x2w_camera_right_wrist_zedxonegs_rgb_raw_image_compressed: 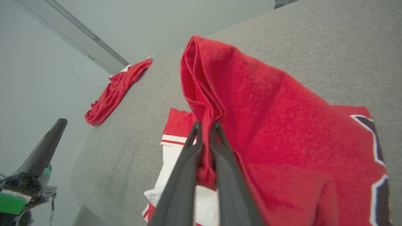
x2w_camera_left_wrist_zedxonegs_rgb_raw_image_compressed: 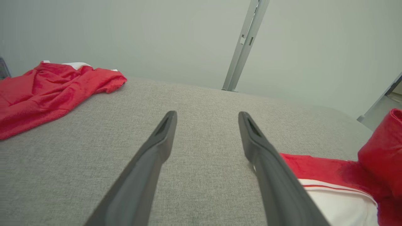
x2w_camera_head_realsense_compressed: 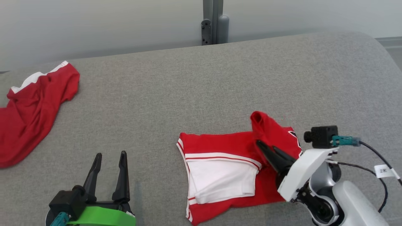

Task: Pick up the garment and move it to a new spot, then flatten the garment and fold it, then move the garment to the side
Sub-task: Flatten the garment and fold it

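**A:** The right tool [x2w_camera_head_realsense_compressed: 266, 145] is clamped shut on a raised red fold of the garment [x2w_camera_head_realsense_compressed: 216, 142]. The garment is laid half folded on the grey pad [x2w_camera_head_realsense_compressed: 188, 88], near the front edge and right of the middle. The left tool [x2w_camera_head_realsense_compressed: 111, 153] is spread wide open with nothing in it, parked well off to the left.

**B:** Only a thin pinch of cloth looks to be held, though. If it's pulled fast, that fold could be slipped out and dropped in a heap.

**A:** Agreed. And since it's gripped at just one spot, the whole thing might get dragged across the pad instead of turned over. Then the white panel [x2w_camera_head_realsense_compressed: 220, 175] gets bunched up and the flattening is undone.

**B:** The other red garment [x2w_camera_head_realsense_compressed: 31, 116] at the far left should be kept in mind too. It's well apart for now, but if the folded one is shoved that way, the two could get tangled.
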